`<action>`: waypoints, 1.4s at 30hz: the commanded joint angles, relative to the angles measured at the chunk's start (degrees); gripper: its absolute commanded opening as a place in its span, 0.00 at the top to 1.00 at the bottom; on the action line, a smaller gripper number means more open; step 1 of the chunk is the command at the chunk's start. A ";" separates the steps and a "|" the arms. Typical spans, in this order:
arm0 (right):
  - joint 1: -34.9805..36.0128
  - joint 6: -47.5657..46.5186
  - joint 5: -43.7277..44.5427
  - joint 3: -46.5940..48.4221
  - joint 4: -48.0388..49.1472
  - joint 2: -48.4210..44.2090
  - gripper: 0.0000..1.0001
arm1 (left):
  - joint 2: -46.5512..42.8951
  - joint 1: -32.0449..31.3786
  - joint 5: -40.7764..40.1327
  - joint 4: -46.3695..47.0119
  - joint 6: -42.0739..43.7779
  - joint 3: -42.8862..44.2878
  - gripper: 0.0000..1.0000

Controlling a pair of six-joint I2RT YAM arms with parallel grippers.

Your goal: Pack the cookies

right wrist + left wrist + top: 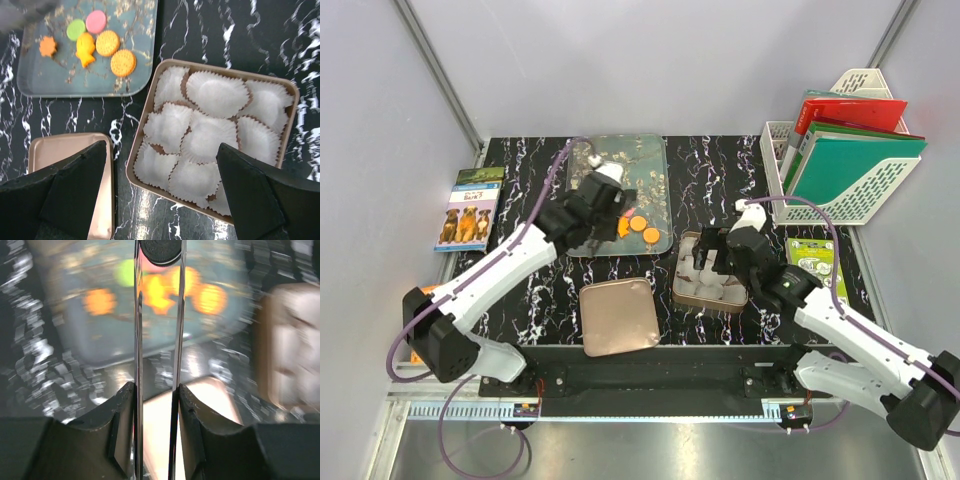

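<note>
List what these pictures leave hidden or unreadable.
- Left wrist view: blur smears the tray and its cookies; only the dark cookie in the left gripper is sharp.
- Top view: the left gripper covers part of the tray.
- Right wrist view: the bottom edge and the right gripper cut off the lid.

Bare tabletop (pixel 710 185) btw tray (pixel 650 160) & tin (pixel 678 275); left end effector (pixel 622 215) high over tray.
</note>
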 commanded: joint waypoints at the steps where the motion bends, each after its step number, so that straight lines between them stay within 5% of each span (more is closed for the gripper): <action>1: -0.05 -1.41 5.94 4.78 -2.16 -3.06 0.00 | 2.11 -7.06 4.09 3.29 1.13 5.72 0.82; 20: -0.05 -1.24 11.39 6.28 -7.17 -10.71 0.00 | 18.20 -19.81 8.68 5.67 2.89 15.92 0.84; 42: 0.03 -1.59 12.10 5.05 -7.26 -11.15 0.00 | 21.28 -21.13 8.77 5.58 2.98 16.54 0.83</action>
